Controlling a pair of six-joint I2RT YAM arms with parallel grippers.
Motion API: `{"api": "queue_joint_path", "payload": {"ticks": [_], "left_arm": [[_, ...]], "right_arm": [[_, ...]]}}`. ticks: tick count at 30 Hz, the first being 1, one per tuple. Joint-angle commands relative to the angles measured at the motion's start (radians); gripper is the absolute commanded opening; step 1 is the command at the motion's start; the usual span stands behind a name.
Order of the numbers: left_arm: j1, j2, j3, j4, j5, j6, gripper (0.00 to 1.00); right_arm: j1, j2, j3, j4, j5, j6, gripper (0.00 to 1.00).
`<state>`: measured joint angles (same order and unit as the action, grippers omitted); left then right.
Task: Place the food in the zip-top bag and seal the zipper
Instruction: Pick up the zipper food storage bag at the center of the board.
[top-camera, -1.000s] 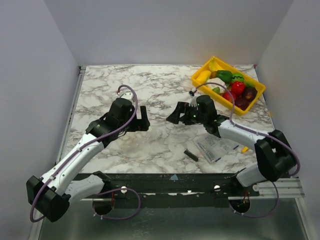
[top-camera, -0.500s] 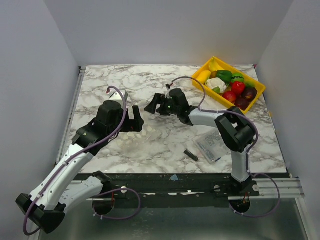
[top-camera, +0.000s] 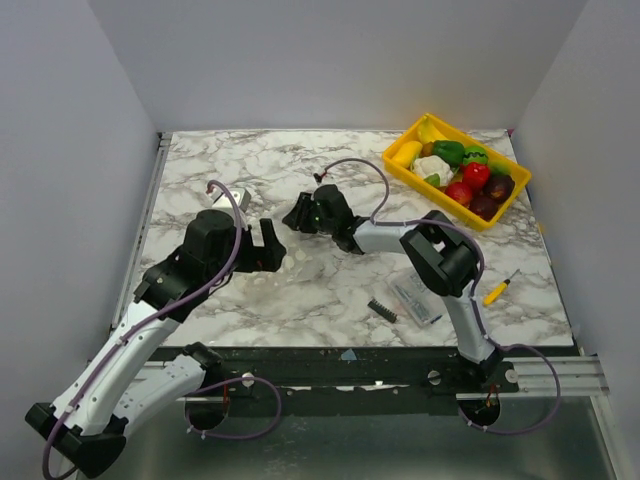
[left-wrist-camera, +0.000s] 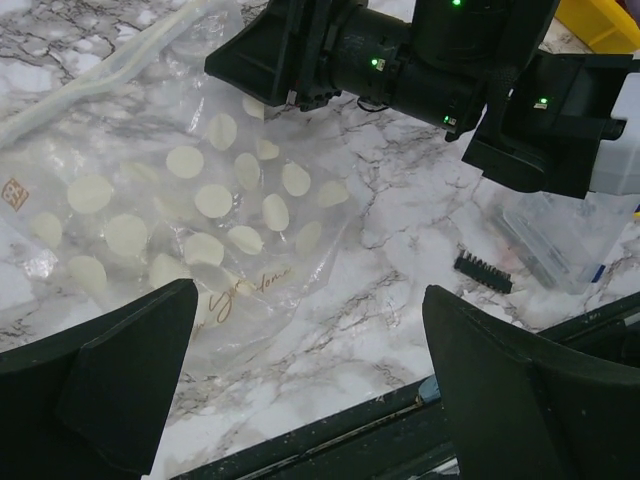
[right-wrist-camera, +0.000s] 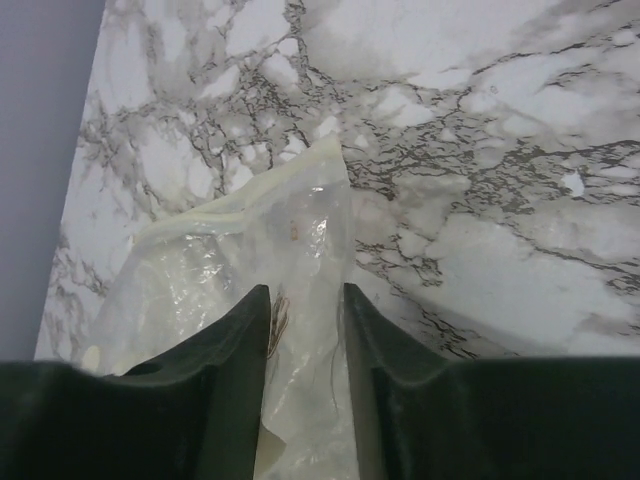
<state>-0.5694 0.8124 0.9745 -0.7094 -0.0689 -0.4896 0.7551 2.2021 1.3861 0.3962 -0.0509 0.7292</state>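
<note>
The zip-top bag (left-wrist-camera: 180, 200) lies flat on the marble, clear with pale dots. Its zipper (left-wrist-camera: 90, 85) is a thick pale strip along the far edge. My right gripper (right-wrist-camera: 305, 295) straddles a raised fold of the bag (right-wrist-camera: 250, 240) near the zipper (right-wrist-camera: 200, 215); its jaws are narrowed but still apart. In the top view my right gripper (top-camera: 297, 213) sits mid-table. My left gripper (top-camera: 262, 245) faces it, wide open and empty, and hovers at the bag's near side (left-wrist-camera: 310, 300). The food (top-camera: 465, 178) stays in the yellow tray (top-camera: 507, 203).
A small black ridged piece (top-camera: 381, 309) and a flat clear packet (top-camera: 417, 297) lie near the front edge; both show in the left wrist view too. A yellow-handled screwdriver (top-camera: 497, 290) rests at the front right. Grey walls enclose the table.
My right arm has swung left from beside the tray to the bag, and its jaws have narrowed around the film. My left arm has shifted slightly left and up.
</note>
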Motion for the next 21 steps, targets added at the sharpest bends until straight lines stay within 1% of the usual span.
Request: {"api": "queue_joint_path", "payload": {"ticks": [1, 3, 5, 7, 8, 11, 14, 15, 17, 18, 20, 21], "left_arm": [[0.005, -0.059, -0.046, -0.039, 0.034, -0.072, 0.97], [0.005, -0.093, -0.065, -0.036, 0.039, -0.09, 0.97], [0.005, -0.119, -0.065, -0.049, 0.038, -0.108, 0.97], [0.006, -0.134, -0.046, -0.078, 0.034, -0.12, 0.97], [0.006, -0.136, -0.034, -0.094, 0.032, -0.117, 0.97], [0.008, -0.148, 0.003, -0.13, 0.004, -0.083, 0.97], [0.01, -0.152, 0.044, -0.146, -0.025, -0.009, 0.97], [0.01, -0.147, 0.066, -0.151, -0.032, 0.015, 0.98], [0.012, -0.126, 0.119, -0.166, -0.056, 0.066, 0.98], [0.015, -0.105, 0.151, -0.174, -0.057, 0.092, 0.98], [0.02, -0.068, 0.201, -0.187, -0.05, 0.135, 0.97], [0.028, -0.054, 0.216, -0.185, -0.025, 0.162, 0.97]], "right_arm": [[0.011, -0.046, -0.071, 0.099, 0.096, -0.023, 0.31], [0.011, -0.065, -0.083, 0.125, 0.074, -0.045, 0.2], [0.011, -0.098, -0.095, 0.12, 0.078, -0.074, 0.13], [0.011, -0.152, -0.122, 0.117, 0.077, -0.134, 0.03], [0.009, -0.189, -0.137, 0.124, 0.041, -0.194, 0.01], [0.006, -0.284, -0.166, 0.103, -0.167, -0.408, 0.0], [-0.003, -0.368, -0.163, -0.018, -0.371, -0.57, 0.0], [-0.008, -0.4, -0.16, -0.058, -0.415, -0.613, 0.0], [-0.028, -0.452, -0.162, -0.12, -0.527, -0.663, 0.01], [-0.047, -0.476, -0.172, -0.132, -0.607, -0.677, 0.0], [-0.091, -0.507, -0.19, -0.128, -0.746, -0.675, 0.0], [-0.12, -0.514, -0.195, -0.119, -0.822, -0.654, 0.0]]}}
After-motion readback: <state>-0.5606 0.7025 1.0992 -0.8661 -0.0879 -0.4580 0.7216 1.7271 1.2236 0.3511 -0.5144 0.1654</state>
